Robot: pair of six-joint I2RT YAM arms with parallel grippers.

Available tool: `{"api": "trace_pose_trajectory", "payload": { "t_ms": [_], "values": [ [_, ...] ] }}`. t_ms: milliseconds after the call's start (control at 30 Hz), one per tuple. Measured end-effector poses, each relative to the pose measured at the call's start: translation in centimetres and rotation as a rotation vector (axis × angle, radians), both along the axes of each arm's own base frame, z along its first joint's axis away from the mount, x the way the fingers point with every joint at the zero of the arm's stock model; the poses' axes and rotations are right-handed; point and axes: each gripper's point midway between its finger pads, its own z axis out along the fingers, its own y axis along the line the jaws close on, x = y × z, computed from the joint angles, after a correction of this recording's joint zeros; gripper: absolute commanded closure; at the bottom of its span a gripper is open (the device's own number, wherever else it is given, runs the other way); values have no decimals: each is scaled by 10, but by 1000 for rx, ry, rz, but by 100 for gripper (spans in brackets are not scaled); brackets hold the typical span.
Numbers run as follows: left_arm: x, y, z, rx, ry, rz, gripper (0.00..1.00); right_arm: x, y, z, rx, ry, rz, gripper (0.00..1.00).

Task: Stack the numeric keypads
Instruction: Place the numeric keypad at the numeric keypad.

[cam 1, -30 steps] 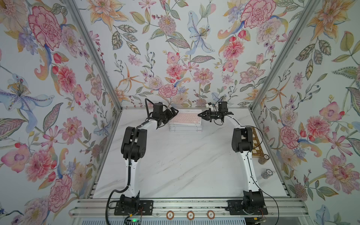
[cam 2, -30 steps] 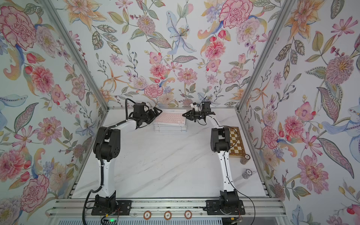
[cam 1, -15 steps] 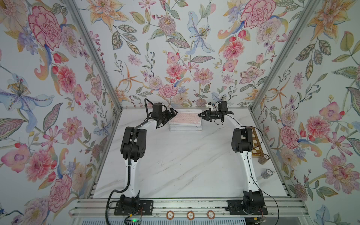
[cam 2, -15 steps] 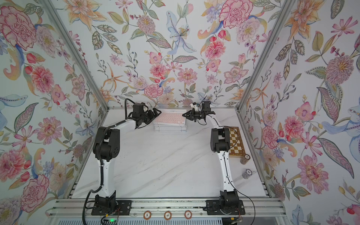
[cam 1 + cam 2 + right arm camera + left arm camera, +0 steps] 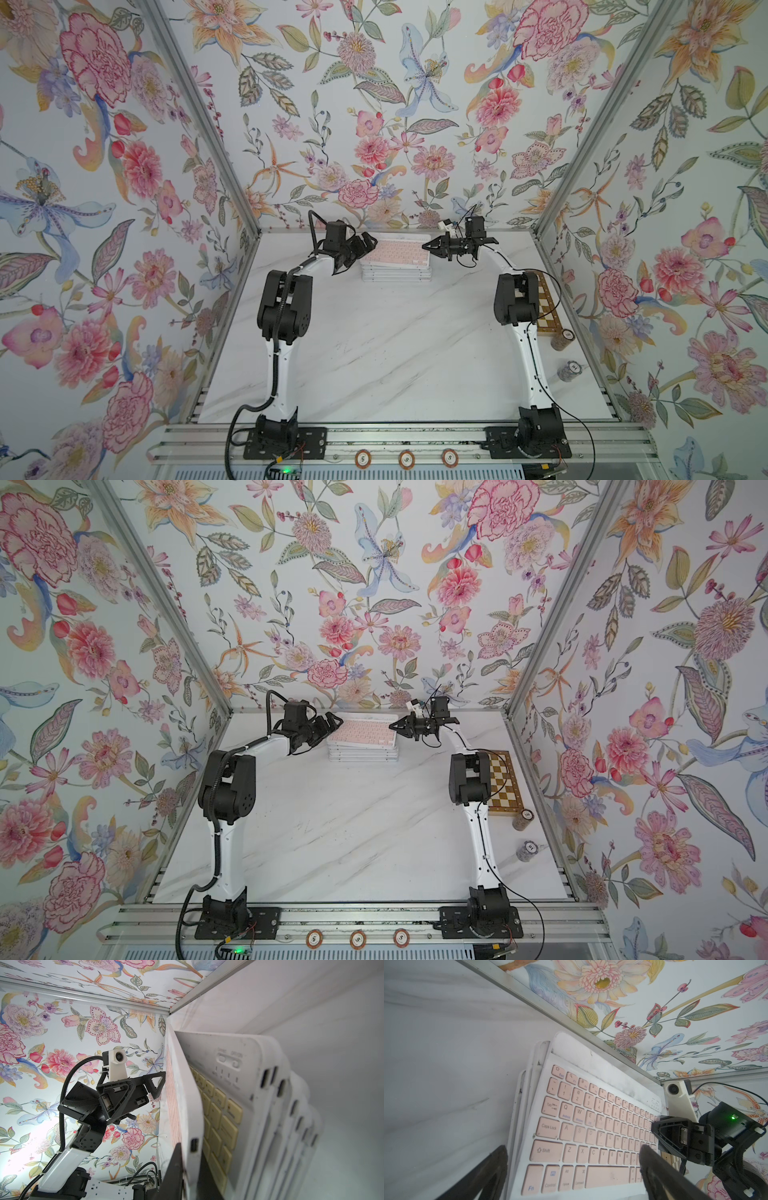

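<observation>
The keyboards form a white stack (image 5: pixel 397 274) (image 5: pixel 363 755) at the back centre of the table. The top one has pink keys (image 5: pixel 400 253) (image 5: pixel 365 732) (image 5: pixel 591 1132). My right gripper (image 5: pixel 427 246) (image 5: pixel 393 726) (image 5: pixel 191 1159) is shut on the right edge of this pink keyboard (image 5: pixel 182 1105) and holds that edge lifted off a yellow-keyed keyboard (image 5: pixel 220 1118) below. My left gripper (image 5: pixel 368 243) (image 5: pixel 332 722) (image 5: pixel 573 1148) hovers open at the stack's left end, its fingers (image 5: pixel 660 1176) spread over the pink keys.
The back wall and its metal rail (image 5: pixel 571 1020) run close behind the stack. A wooden chessboard (image 5: pixel 505 783) (image 5: pixel 548 307) lies along the right wall, with two poker-chip piles (image 5: pixel 523 818) (image 5: pixel 528 851) in front of it. Three chips (image 5: pixel 406 459) sit on the front rail.
</observation>
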Motion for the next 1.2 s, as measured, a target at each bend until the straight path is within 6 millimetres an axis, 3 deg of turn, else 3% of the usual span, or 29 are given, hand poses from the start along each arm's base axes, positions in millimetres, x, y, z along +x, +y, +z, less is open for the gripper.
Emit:
{"api": "trace_pose_trajectory", "payload": {
  "t_ms": [333,633,1200],
  "values": [
    [-2,-7,0,0,1,-12,1,-1,0,-1,-2,3,0,88],
    [-5,-13,0,-1,0,-22,1,3,-2,-5,-28,-1,-21,79],
    [-9,-19,-2,0,2,-33,1,14,-7,-3,-94,-43,-73,73]
  ]
}}
